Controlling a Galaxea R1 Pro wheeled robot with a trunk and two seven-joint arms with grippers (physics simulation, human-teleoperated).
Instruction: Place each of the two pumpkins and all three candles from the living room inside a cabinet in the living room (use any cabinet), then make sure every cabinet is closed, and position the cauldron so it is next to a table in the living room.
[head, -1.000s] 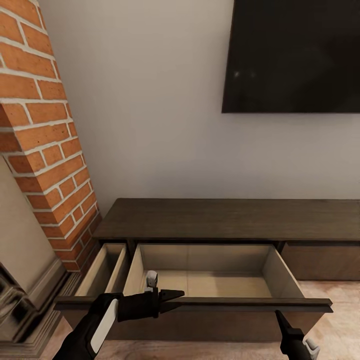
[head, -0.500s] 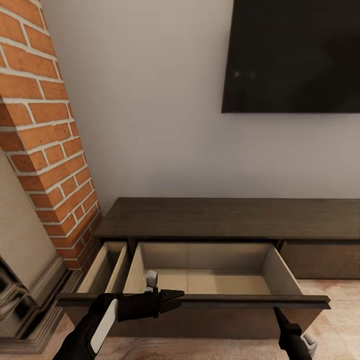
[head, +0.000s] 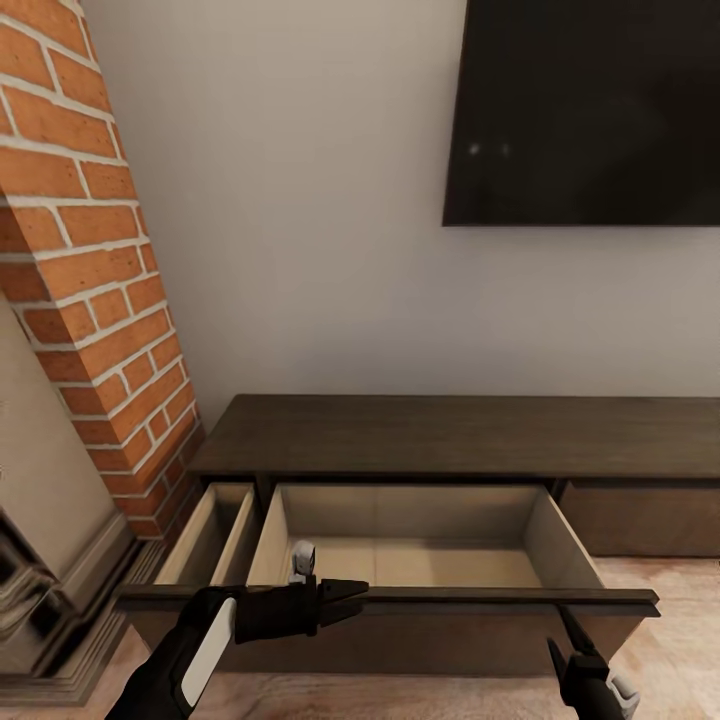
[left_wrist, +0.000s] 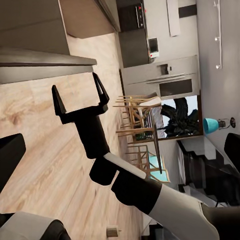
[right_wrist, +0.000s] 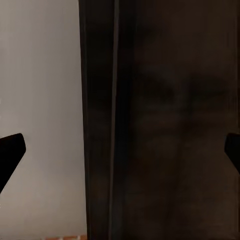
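Currently your cabinet (head: 460, 435) stands with its wide drawer (head: 410, 545) pulled out and empty (ready for loading); left gripper (head: 345, 590) at its front lip, right gripper (head: 562, 640) below, both jaws spread, holding nothing.

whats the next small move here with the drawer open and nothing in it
Probably back away from the wide drawer, leaving it open for loading: it stands pulled out of the cabinet with its pale inside bare, and the narrow compartment behind the same front is open too. The left gripper sits at the front rail and the right gripper, fingers apart, is just below that rail, so both could draw back.
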